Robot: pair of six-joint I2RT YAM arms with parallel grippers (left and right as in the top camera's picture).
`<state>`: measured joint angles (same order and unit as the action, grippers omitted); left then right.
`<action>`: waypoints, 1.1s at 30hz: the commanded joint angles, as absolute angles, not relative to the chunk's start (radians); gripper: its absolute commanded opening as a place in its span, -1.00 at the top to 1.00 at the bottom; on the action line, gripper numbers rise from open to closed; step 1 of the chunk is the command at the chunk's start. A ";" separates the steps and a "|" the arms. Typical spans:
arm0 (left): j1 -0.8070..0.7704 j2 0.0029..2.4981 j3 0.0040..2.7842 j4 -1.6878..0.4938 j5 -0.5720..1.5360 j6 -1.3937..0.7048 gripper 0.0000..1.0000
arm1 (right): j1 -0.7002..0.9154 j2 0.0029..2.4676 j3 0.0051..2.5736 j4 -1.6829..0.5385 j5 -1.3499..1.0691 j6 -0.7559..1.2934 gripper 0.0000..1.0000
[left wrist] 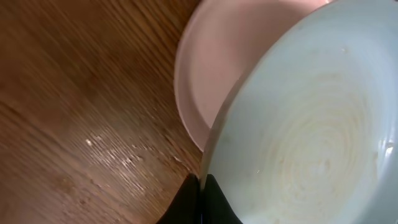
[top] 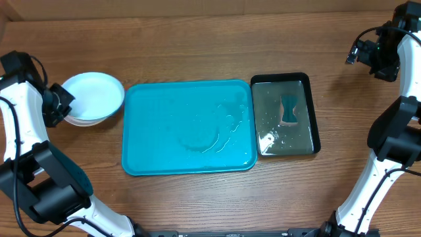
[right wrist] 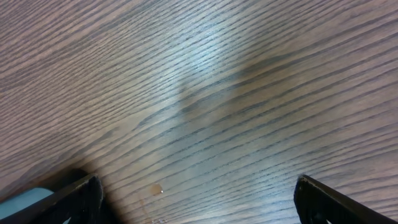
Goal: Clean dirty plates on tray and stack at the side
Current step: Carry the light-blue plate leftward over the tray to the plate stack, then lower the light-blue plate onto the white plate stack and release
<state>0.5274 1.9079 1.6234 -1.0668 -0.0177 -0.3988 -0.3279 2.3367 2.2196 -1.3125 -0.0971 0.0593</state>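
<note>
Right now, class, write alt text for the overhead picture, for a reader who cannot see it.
A wet turquoise tray sits mid-table with no plates on it. Left of it, the left gripper pinches the rim of the top plate of a pale stack. Right of it, a black tray holds a small blue thing.

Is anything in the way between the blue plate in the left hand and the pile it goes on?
No, nothing visible. The left hand pinches the blue plate by its rim right above the pile, beside the tray.
</note>
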 commanded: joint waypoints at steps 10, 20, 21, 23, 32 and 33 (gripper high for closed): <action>0.530 1.909 1.618 -0.960 -0.199 -0.450 0.92 | -0.331 2.314 2.238 -1.309 -0.098 0.060 -1.00; 0.528 1.909 1.545 -0.863 -0.189 -0.450 0.92 | -0.331 2.314 2.238 -1.309 -0.098 0.060 -1.00; 0.528 1.909 1.537 -0.854 -0.184 -0.450 0.92 | -0.331 2.314 2.238 -1.309 -0.098 0.060 -1.00; 0.528 1.909 1.527 -0.836 -0.154 -0.449 0.92 | -0.331 2.314 2.238 -1.309 -0.098 0.060 -1.00; 0.527 1.909 1.527 -0.818 0.005 -0.381 -0.22 | -0.331 2.314 2.238 -1.309 -0.098 0.060 -1.00; 0.527 1.909 1.527 -0.824 0.005 -0.381 -0.28 | -0.331 2.314 2.238 -1.309 -0.098 0.060 -1.00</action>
